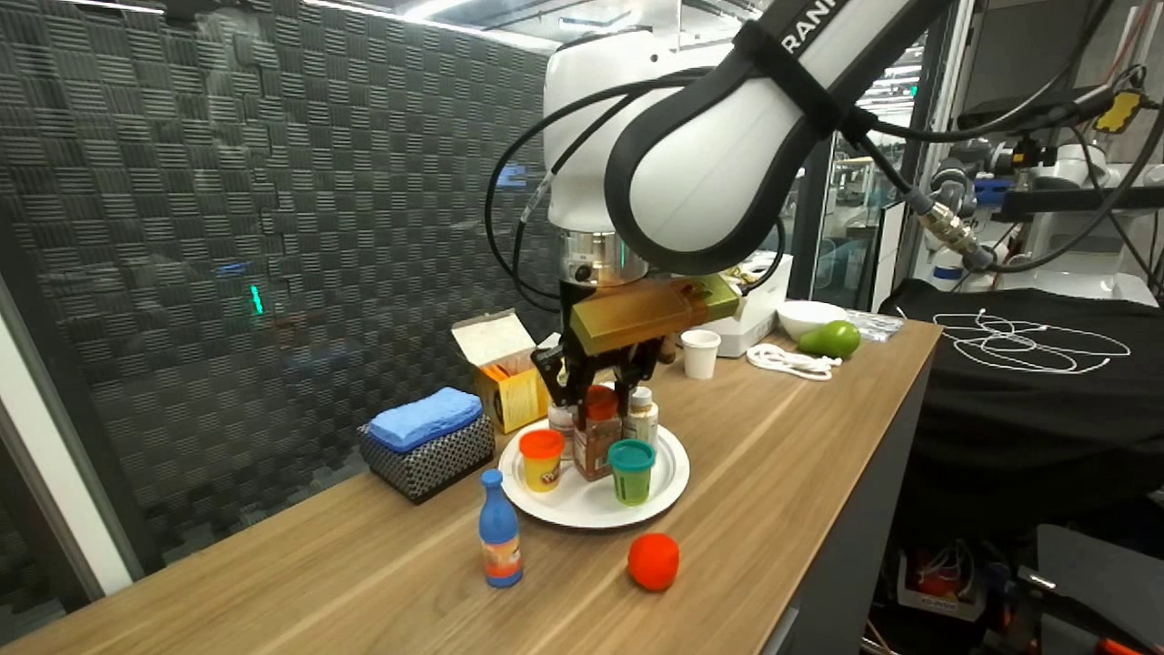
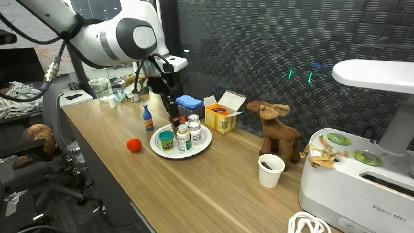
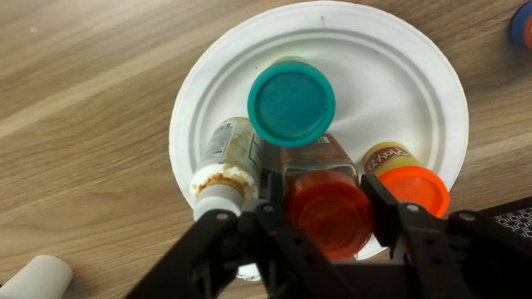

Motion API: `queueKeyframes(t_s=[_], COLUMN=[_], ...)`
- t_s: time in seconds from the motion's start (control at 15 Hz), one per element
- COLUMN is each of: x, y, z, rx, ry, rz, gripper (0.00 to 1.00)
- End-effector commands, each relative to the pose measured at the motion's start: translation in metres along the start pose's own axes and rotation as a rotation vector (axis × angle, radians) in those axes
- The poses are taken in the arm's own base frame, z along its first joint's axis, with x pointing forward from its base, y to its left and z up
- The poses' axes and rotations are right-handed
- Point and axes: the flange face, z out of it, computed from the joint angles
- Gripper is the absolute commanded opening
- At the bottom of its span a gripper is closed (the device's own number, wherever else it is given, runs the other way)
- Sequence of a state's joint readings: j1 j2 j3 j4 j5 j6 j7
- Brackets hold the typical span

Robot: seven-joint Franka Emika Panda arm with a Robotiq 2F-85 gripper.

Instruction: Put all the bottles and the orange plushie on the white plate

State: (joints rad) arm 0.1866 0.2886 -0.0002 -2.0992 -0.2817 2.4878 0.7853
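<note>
The claw (image 3: 323,191) clasps the top of the red-capped bottle (image 1: 596,450), directly beneath it on the white plate (image 1: 668,491), between a white-capped bottle (image 3: 233,147) and the orange-lidded Play-Doh tub (image 1: 543,462); the blue bottle (image 1: 499,528) stands apart on the surface (image 1: 737,464).

In an exterior view, a round white plate (image 1: 578,511) carries a square-sided red-capped bottle (image 1: 596,448), upright near its middle, beside white-capped pill bottles (image 1: 643,420). Off the plate stand a slim blue bottle (image 1: 498,523), near left, and a roundish red-orange plushie (image 1: 653,561), near right.
</note>
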Motion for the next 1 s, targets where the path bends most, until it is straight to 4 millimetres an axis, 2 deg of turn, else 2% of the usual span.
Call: queueKeyframes(t_s=[0.0,0.07,0.27,0.33,0.53,0.67,0.8,0.93], x=[0.0,-0.001,-0.008,-0.011,-0.025,-0.037,-0.041,-0.042], y=[0.0,-0.002,-0.016,-0.023,-0.054,-0.082,-0.108,-0.132], z=[-0.001,-0.003,-0.021,-0.029,-0.065,-0.089,-0.096,-0.089], rx=[0.009,0.008,-0.018,-0.046,-0.106,-0.136,-0.133,-0.052], ry=[0.027,0.032,0.065,0.083,0.137,0.152,0.164,0.156], rz=[-0.028,-0.035,-0.111,-0.146,-0.273,-0.356,-0.453,-0.533], gripper=[0.74,0.75,0.97,1.0,1.0,1.0,1.0,1.0])
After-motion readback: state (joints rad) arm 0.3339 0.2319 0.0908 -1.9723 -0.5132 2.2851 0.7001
